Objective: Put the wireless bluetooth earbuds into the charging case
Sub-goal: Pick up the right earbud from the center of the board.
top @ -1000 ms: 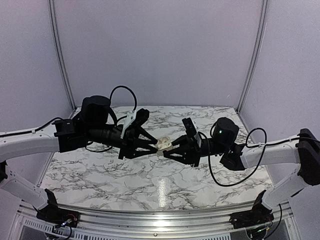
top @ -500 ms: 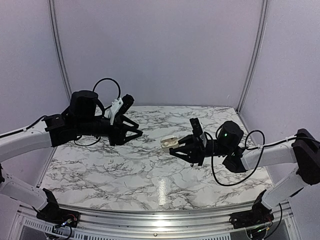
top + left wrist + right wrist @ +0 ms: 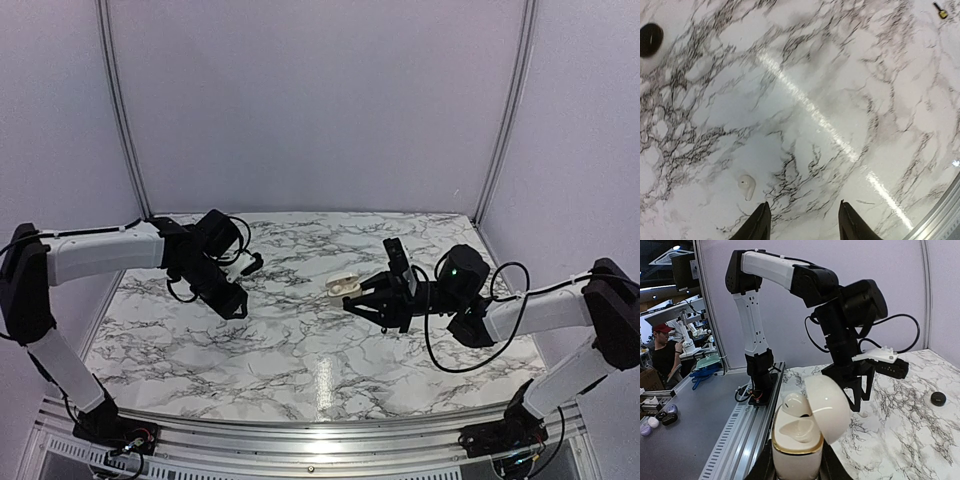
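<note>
Cream-white charging case [image 3: 797, 445], lid open, is held upright, clamped between the fingers of the right gripper [image 3: 352, 297]. One earbud [image 3: 795, 402], also white, is seated in a well of the case. A second earbud [image 3: 746, 186] is lying on the marble table [image 3: 300, 350], just ahead of the left gripper [image 3: 802, 227], whose fingers are spread apart with nothing between them.

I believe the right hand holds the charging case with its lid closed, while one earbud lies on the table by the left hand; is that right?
Not quite: the right wrist view shows the charging case in the right hand with its lid open. The rest holds: one earbud lies on the table by the left hand.
</note>
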{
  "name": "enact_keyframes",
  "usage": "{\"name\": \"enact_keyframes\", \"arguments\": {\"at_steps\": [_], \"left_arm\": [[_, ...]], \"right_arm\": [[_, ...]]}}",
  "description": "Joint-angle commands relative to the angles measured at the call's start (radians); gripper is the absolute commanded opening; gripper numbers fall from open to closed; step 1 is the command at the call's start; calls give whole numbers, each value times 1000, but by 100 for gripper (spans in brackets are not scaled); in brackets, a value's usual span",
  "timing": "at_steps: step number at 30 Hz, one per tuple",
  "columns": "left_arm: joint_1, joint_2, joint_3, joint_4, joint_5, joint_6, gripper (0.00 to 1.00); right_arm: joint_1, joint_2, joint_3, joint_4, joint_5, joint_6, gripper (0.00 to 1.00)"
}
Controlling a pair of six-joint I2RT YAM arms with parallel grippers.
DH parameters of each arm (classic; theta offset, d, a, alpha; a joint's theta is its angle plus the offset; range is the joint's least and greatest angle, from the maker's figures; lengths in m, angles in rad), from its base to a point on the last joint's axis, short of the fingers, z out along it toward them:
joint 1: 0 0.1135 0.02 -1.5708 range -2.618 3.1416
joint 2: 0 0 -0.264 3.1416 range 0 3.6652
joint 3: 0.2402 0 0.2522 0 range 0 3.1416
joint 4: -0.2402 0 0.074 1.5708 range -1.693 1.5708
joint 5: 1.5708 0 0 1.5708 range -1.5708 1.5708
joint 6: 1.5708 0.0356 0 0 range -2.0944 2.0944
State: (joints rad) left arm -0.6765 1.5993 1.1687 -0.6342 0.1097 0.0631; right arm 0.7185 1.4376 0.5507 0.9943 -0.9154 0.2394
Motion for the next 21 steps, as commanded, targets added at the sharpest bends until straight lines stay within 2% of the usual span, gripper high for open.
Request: {"name": "enact_keyframes", "arguments": {"at_steps": [1, 10, 21], "left_arm": [[44, 95, 80, -154, -88, -14, 47], [65, 249, 169, -230, -184, 18, 42], [84, 334, 215, -255, -181, 30, 40]], "right_arm": [[-10, 0, 0, 29, -9, 3, 0], [-10, -7, -11, 14, 1, -10, 0], [-9, 6, -6, 12, -4, -15, 0]]}}
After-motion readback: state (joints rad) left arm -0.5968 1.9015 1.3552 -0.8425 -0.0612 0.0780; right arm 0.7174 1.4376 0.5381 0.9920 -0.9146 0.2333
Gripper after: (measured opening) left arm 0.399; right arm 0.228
